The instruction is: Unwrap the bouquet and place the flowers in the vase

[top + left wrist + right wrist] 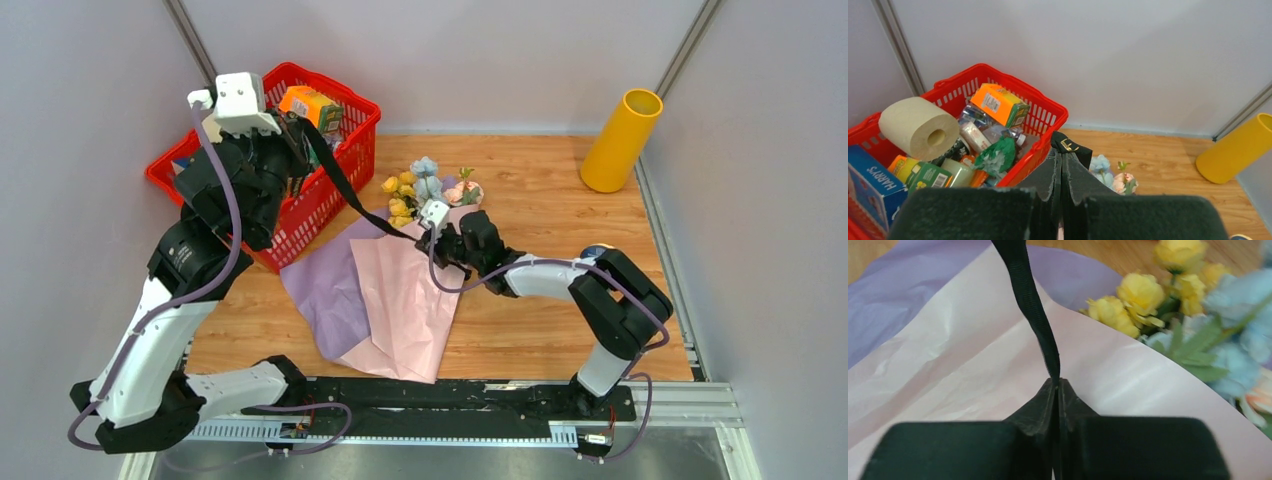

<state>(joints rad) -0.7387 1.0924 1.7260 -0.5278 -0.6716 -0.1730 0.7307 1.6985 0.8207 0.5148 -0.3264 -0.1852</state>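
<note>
Spreading open on the wooden table (560,230), pink-lilac wrapping paper (390,300) lies beside a red basket (362,140). The yellow vase (622,140) stands in the far right corner, well apart from the flowers (425,190) at the paper's far edge. The left gripper (1062,160), above the basket, and the right gripper (1057,390), over the paper, each pinch a slack black ribbon (345,190).

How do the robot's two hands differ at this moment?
The left hand is raised high by the red basket; the right hand sits low over the pink paper. The left hand is well away from the flowers; the right hand is close beside them. Shared: both are shut on the black ribbon, which hangs between them.
</note>
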